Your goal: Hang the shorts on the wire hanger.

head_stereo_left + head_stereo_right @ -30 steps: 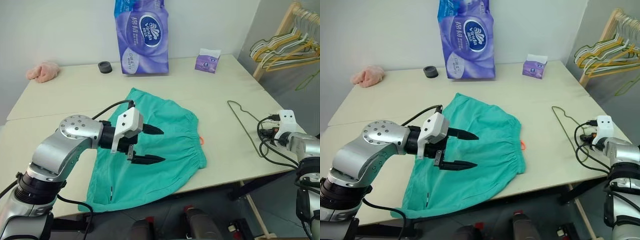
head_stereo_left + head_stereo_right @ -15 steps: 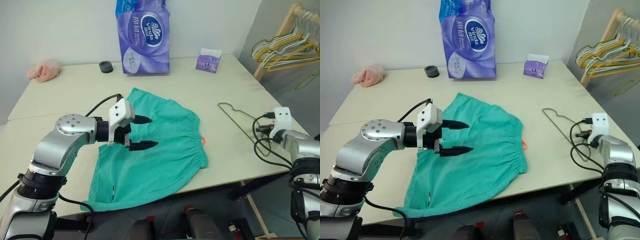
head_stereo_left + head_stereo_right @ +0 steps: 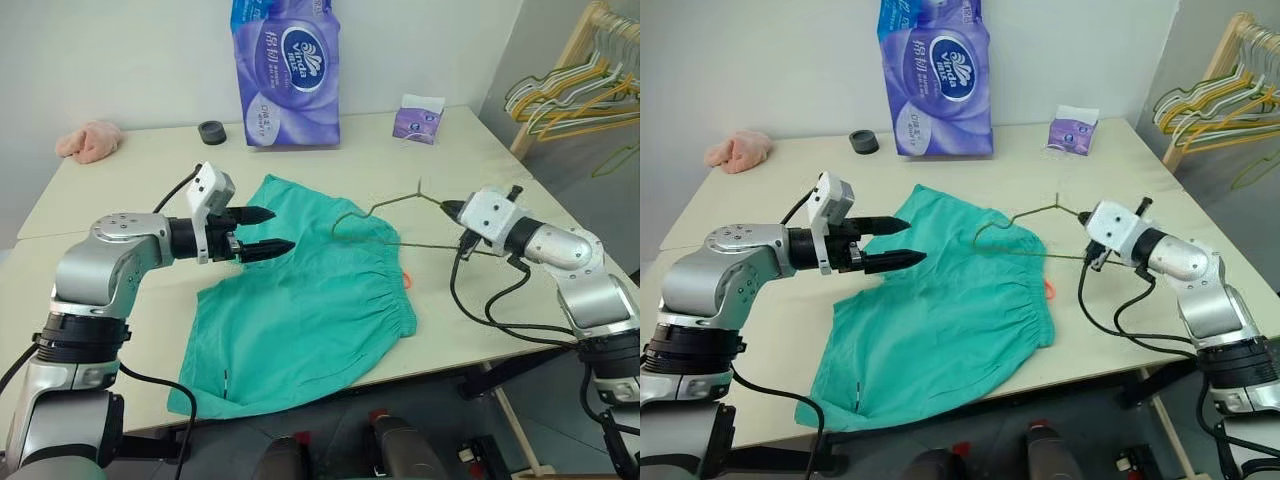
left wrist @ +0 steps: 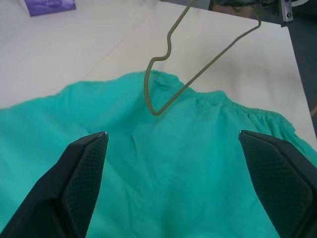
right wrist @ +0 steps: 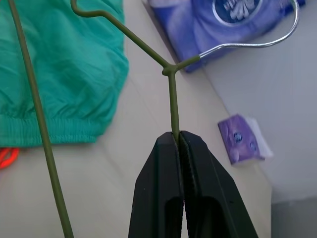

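- Head views: shorts (image 3: 300, 300) lie flat on the table (image 3: 120, 190), not on the hanger yet. Right gripper (image 3: 1092, 243) is clamped on the wire hanger (image 3: 1025, 225), held up above the table, one end hanging over the shorts' waistband side. Left gripper (image 3: 262, 232) hovers over the shorts' far edge, jaws wide, nothing in them.
- Left wrist view: fingers (image 4: 81, 171) spread wide over teal fabric, not touching; a bend of the wire hanger (image 4: 171, 74) hangs just above the cloth.
- Right wrist view: fingers (image 5: 166, 198) pinched tight on the wire just below its twisted neck (image 5: 171, 69).
- Progress, my judgement: hanger pickup done; grabbing the shorts and threading them over the bar all left.
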